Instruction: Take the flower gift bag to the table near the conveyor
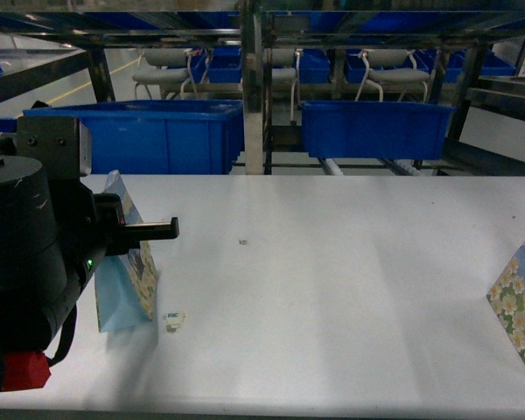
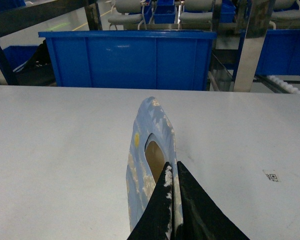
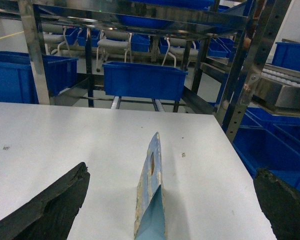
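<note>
White table carries both bags. My left gripper has its jaws clenched on the top edge of the flower gift bag, which stands upright at the table's left end, its long axis running away toward the conveyor. My right gripper hangs with jaws released, straddling a second bag without touching it.

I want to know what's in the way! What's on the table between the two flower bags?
In the head view, between the left gift bag and the right gift bag, the table is nearly bare: just a small tag and a tiny sticker.
</note>
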Tool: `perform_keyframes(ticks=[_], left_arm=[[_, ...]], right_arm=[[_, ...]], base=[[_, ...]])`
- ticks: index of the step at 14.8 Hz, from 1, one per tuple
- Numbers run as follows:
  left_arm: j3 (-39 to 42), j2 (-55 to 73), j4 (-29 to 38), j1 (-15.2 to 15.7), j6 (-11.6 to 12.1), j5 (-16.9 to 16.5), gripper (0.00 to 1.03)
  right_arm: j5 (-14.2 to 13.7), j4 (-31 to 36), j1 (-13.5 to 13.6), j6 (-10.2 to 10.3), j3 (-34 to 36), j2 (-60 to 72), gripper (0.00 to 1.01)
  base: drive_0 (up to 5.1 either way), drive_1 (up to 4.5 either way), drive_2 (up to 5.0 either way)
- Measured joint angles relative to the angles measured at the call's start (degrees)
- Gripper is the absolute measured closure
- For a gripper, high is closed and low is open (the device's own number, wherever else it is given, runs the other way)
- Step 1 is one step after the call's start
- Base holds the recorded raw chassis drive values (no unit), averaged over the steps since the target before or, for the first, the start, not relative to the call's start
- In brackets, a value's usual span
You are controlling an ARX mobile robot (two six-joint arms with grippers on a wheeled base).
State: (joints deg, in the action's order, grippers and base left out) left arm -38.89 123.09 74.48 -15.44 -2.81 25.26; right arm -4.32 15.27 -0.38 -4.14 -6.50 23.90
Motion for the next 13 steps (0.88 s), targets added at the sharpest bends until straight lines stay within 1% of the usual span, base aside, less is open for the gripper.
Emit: perform_keyframes(ticks=[3,4,5,7,8,9,12,13], left_arm=[[1.60,1.07,0.20,-1.64,-1.68,-0.44,1.00],[2.64,1.29,-0.50,-2.27,-1.75,-1.05,0.86],[3.69,1.79,-0.79,-2.58,-1.73,-2.03,0.77],[5.22,1.95,-1.01,-2.69,-1.73,-2.99,0.57],[5.66,1.09,-1.03,-2.34,-1.73,-3.15,0.48],[5.99,-0.83,-1.07,-1.57,-1.73,-3.76,0.37],[6.01,-6.01,-0.72,0.57,-1.44,-5.66,0.10],[6.01,-7.50,-0.76,1.29,-1.25,-6.69,0.03]], right_arm=[[0.00,0.00,0.00,0.00,0.00,0.00,0.03],[0.00,0.02,0.00,0.00,0.00,-0.02,0.03],[0.00,0.02,0.00,0.00,0.00,0.00,0.03],[0.00,0.02,0.00,0.00,0.00,0.00,0.03],[0.00,0.00,0.00,0.00,0.00,0.00,0.03],[0.00,0.00,0.00,0.00,0.00,0.00,0.03],[0.00,0.02,0.00,0.00,0.00,0.00,0.03],[0.00,0.00,0.00,0.00,0.00,0.00,0.03]], base=[[0.0,0.00,0.0],[0.0,0.00,0.0],[0.0,0.00,0.0],[0.0,0.00,0.0],[0.0,0.00,0.0],[0.0,0.00,0.0],[0.0,0.00,0.0],[0.0,0.00,0.0]])
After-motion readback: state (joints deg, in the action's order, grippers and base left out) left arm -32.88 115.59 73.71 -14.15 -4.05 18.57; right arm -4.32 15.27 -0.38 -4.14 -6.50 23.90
